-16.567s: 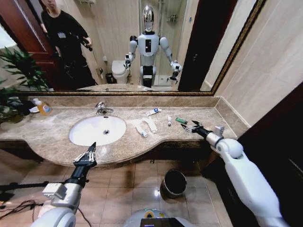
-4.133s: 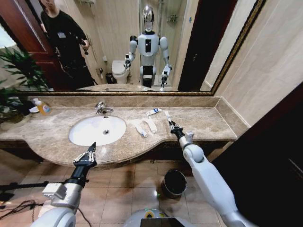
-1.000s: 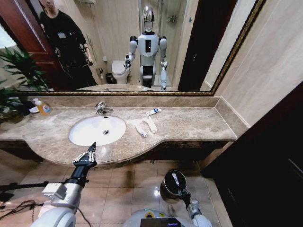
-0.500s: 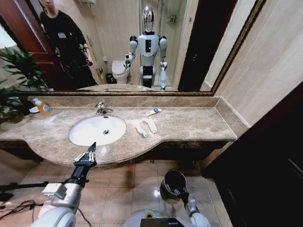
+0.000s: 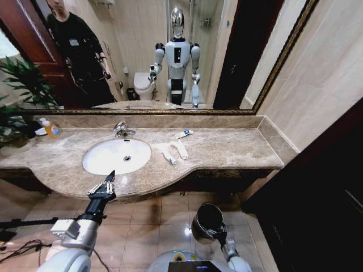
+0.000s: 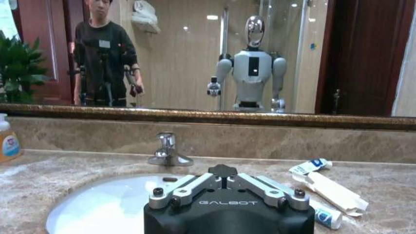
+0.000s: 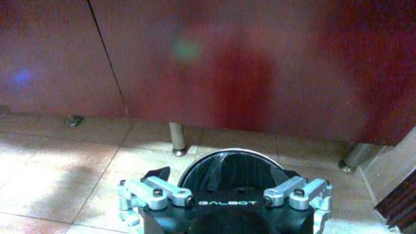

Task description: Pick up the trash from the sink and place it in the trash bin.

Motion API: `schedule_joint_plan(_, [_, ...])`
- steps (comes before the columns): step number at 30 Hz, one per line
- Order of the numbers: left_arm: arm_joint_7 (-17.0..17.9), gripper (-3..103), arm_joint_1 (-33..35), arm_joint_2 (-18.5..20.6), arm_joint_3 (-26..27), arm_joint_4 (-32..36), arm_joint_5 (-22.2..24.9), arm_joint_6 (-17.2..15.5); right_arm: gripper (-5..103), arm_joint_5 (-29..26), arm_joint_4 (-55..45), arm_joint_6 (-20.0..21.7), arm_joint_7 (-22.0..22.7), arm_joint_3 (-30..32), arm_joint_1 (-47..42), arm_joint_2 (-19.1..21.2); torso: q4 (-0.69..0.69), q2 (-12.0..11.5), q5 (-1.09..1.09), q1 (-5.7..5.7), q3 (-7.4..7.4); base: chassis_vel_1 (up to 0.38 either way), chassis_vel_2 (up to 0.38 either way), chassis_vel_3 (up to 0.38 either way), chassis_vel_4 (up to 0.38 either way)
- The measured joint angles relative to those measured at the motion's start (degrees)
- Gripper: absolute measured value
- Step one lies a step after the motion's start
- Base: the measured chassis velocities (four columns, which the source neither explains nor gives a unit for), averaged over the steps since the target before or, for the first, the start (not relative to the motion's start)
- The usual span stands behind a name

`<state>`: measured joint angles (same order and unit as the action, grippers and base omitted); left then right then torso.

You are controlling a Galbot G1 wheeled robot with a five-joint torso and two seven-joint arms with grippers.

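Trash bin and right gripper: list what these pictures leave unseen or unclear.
- Inside of the trash bin: black in the right wrist view, partly behind the right gripper; contents cannot be made out.
- Right gripper fingertips: hidden below its own body there, too small in the head view to tell open or shut.
- Printing on the trash by the sink: too small to read.
- Left gripper: fingers hidden behind its body in the left wrist view.

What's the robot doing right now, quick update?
Right gripper open over trash bin. Left gripper shut, idle before sink. White tubes wait on counter.
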<state>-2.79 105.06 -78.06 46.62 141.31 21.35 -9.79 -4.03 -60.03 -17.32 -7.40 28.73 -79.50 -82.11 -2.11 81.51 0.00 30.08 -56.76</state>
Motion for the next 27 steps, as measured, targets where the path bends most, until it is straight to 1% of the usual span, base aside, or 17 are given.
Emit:
schedule_joint_plan(7, [0.00,0,0.00,0.00,0.00,0.00,-0.01,0.00,100,-0.06,-1.88,0.59,1.00,0.02,-0.39,0.02,0.00,0.00,0.00,0.00,0.00,0.000,0.000,0.000,0.000])
schedule_joint_plan(11, [0.00,0,0.00,0.00,0.00,0.00,0.00,0.00,100,-0.32,-4.96,0.73,1.50,0.06,-1.64,0.62,0.00,0.00,0.00,0.00,0.00,0.000,0.000,0.000,0.000])
schedule_joint_plan(14, [0.00,0,0.00,0.00,0.00,0.00,0.00,0.00,100,-0.72,-10.08,0.72,1.75,0.07,-3.92,1.67,0.00,0.00,0.00,0.00,0.00,0.000,0.000,0.000,0.000])
schedule_joint_plan(15, [0.00,0,0.00,0.00,0.00,0.00,0.00,0.00,100,-0.72,-10.08,0.72,1.75,0.07,-3.92,1.67,0.00,0.00,0.00,0.00,0.00,0.000,0.000,0.000,0.000])
schedule_joint_plan(19, [0.00,0,0.00,0.00,0.00,0.00,0.00,0.00,100,-1.40,-16.34,0.71,2.82,0.08,-6.45,2.86,0.00,0.00,0.00,0.00,0.00,0.000,0.000,0.000,0.000])
schedule_joint_plan(20, [0.00,0,0.00,0.00,0.00,0.00,0.00,0.00,100,-1.40,-16.34,0.71,2.82,0.08,-6.45,2.86,0.00,0.00,0.00,0.00,0.00,0.000,0.000,0.000,0.000])
schedule_joint_plan(21, [0.00,0,0.00,0.00,0.00,0.00,0.00,0.00,100,-1.74,-19.25,0.70,3.61,0.23,-7.62,3.23,0.00,0.00,0.00,0.00,0.00,0.000,0.000,0.000,0.000])
schedule_joint_plan(23, [0.00,0,0.00,0.00,0.00,0.00,0.00,0.00,100,-2.09,-22.49,-0.01,4.62,0.51,-9.06,3.61,0.00,0.00,0.00,0.00,0.00,0.000,0.000,0.000,0.000])
schedule_joint_plan(24, [0.00,0,0.00,0.00,0.00,0.00,0.00,0.00,100,-2.09,-22.49,-0.01,4.62,0.51,-9.06,3.61,0.00,0.00,0.00,0.00,0.00,0.000,0.000,0.000,0.000])
schedule_joint_plan(25, [0.00,0,0.00,0.00,0.00,0.00,0.00,0.00,100,-2.18,-24.07,-0.94,5.12,0.72,-10.02,3.86,0.00,0.00,0.01,0.00,0.00,0.000,0.000,0.000,0.000])
schedule_joint_plan(27, [0.00,0,0.00,0.00,0.00,0.00,0.00,0.00,100,-1.30,-26.85,-5.14,5.68,1.57,-12.38,4.62,0.00,0.00,0.00,0.00,0.00,0.000,0.000,0.000,0.000])
